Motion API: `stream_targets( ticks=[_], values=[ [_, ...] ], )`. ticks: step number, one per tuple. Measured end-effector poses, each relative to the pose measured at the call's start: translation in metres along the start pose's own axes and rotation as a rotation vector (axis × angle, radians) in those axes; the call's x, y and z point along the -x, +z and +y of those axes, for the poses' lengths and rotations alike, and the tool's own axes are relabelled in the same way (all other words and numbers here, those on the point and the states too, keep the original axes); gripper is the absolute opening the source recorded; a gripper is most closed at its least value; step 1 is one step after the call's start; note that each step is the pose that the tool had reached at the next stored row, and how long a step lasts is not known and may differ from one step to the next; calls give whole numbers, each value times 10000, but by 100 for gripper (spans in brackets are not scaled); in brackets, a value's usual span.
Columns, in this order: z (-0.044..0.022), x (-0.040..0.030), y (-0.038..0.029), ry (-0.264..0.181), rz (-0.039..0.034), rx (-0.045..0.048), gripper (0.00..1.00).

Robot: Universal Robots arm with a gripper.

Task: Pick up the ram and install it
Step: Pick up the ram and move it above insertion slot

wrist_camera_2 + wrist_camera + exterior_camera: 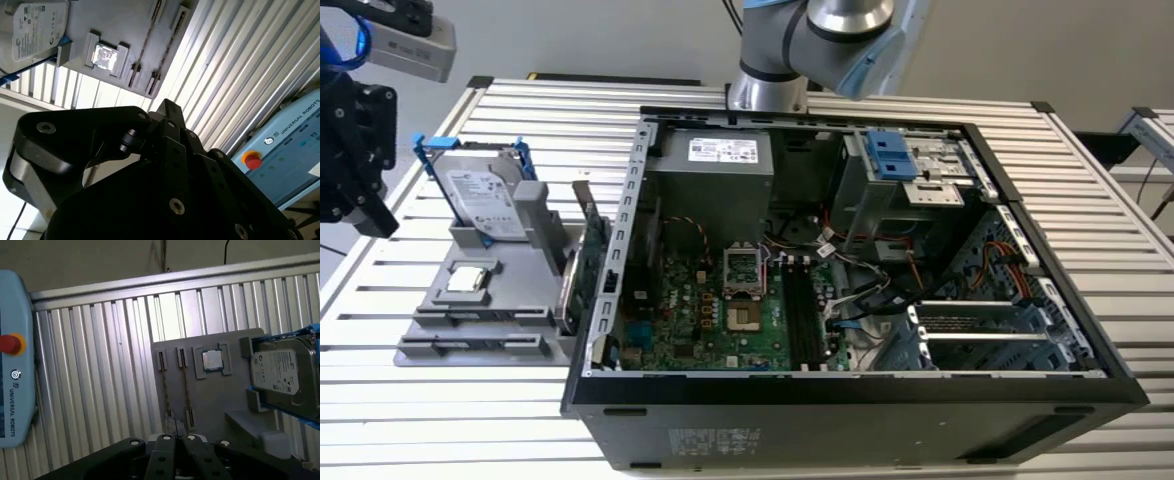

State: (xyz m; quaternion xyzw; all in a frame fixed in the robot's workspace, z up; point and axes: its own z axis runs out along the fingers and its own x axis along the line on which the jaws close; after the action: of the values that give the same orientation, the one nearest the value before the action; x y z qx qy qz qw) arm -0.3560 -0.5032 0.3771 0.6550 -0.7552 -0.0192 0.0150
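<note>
Two rams sit edgewise in the holder [215, 400], near the claw [175, 444].

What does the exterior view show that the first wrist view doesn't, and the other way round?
The exterior view brings the open computer case with its green motherboard. The first wrist view brings a light-blue control box with a red button. Both share the silver hard drive, the gray holder tray with a small square chip in it, and the ribbed metal table.
</note>
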Motion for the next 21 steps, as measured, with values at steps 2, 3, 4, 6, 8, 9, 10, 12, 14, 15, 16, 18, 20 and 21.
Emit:
stream_targets(
  ticks=[2,3,4,6,8,9,10,12,14,15,16,18,20,21],
  values=[
    [0,0,0,-190,9,1,0],
    [0,0,0,-289,14,1,0],
    [0,0,0,-375,18,1,0],
    [0,0,0,-558,27,2,0],
    [0,0,0,-738,37,2,0],
    [0,0,0,-820,40,2,0],
    [0,0,0,-902,44,2,0],
    [0,0,0,-1060,52,3,0],
    [0,0,0,-1214,59,3,0],
    [0,0,0,-1292,63,4,0],
    [0,0,0,-1369,67,4,0],
    [0,0,0,-1531,75,4,0],
    [0,0,0,-1679,83,4,0],
    [0,0,0,-1752,86,5,0]
  ],
)
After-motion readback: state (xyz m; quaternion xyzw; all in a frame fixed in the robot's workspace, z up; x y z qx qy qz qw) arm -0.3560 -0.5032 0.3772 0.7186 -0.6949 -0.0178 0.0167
